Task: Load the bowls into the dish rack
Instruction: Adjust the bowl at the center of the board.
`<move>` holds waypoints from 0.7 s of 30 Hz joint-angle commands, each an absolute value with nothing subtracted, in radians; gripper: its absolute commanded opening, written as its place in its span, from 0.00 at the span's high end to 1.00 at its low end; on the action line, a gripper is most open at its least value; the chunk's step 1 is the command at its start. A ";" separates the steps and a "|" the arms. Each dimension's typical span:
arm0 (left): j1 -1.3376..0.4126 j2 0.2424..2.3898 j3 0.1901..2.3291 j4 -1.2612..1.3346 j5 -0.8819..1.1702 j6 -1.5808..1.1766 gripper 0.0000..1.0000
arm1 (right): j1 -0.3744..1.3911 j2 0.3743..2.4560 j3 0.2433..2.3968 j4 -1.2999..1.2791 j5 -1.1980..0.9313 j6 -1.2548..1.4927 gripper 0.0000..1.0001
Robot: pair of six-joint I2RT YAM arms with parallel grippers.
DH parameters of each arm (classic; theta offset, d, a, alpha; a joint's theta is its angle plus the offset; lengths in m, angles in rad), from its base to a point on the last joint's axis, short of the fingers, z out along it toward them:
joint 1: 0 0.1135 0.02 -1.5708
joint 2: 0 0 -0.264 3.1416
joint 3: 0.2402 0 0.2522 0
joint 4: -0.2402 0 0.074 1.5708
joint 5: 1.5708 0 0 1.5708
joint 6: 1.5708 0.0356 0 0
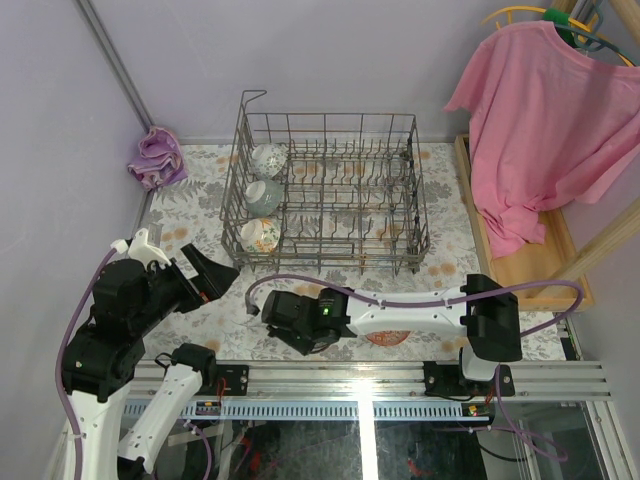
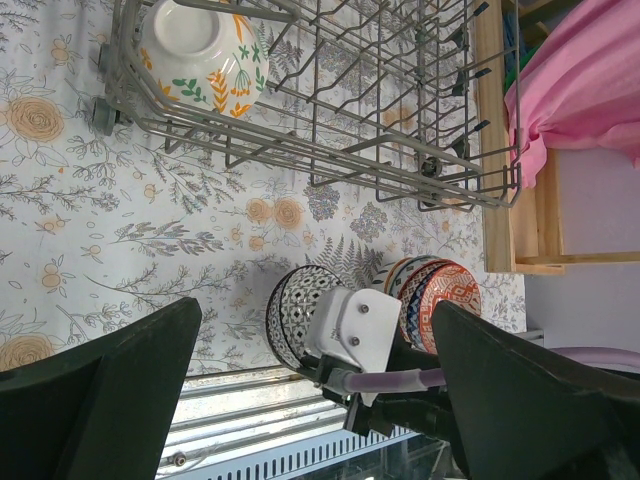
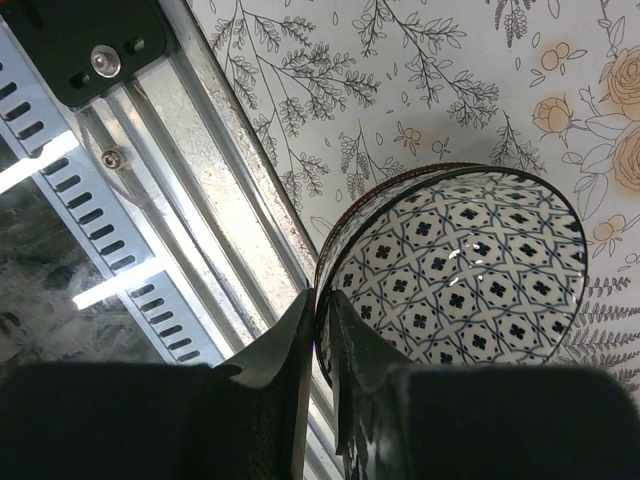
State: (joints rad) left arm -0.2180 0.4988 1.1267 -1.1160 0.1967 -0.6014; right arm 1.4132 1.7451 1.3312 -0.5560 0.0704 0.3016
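**Right gripper pinches a bowl rim in front of the dish rack**

The dish rack (image 1: 330, 118) is a grey wire basket, rectangular, with rows of upright tines and a raised loop at its far left corner. Three glazed ceramic bowls stand on edge along its left side; the nearest, a floral bowl (image 2: 200, 55), is white with orange and green leaf sprigs. The rack sits on a tablecloth (image 2: 120, 220) printed with fine grey botanical line drawings and peach blossoms.

In front of the rack, near the table's metal rail, lies a blue-and-white bowl (image 3: 470, 270), round and glossy, its inside covered with a dark lattice of diamonds and small crosses and its rim edged in brown. Just beside it, further from the rack's left end, is a stack of red patterned bowls (image 2: 440, 300).

The right gripper (image 3: 322, 310) has its black fingers drawn almost together, one on each side of the blue-and-white bowl's rim, clamping it. The left gripper (image 1: 208, 275) hangs spread wide off the rack's front left corner, grasping nothing.
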 commanded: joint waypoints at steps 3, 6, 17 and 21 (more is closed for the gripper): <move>-0.224 0.502 1.139 -1.132 0.254 -0.594 0.00 | 1.385 1.645 1.363 -0.519 0.036 0.357 0.84; -0.224 0.508 1.144 -1.132 0.254 -0.592 0.00 | 1.360 1.614 1.334 -0.489 -0.007 0.380 0.85; -0.224 0.507 1.139 -1.131 0.257 -0.592 0.00 | 1.303 1.582 1.240 -0.409 -0.094 0.423 0.81; -0.224 0.504 1.133 -1.131 0.256 -0.594 0.00 | 1.301 1.592 1.227 -0.400 -0.106 0.430 0.76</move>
State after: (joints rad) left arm -0.2180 0.5030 1.1271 -1.1164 0.1974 -0.6014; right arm 1.3094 1.6073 1.2366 -0.4515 -0.0742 0.4152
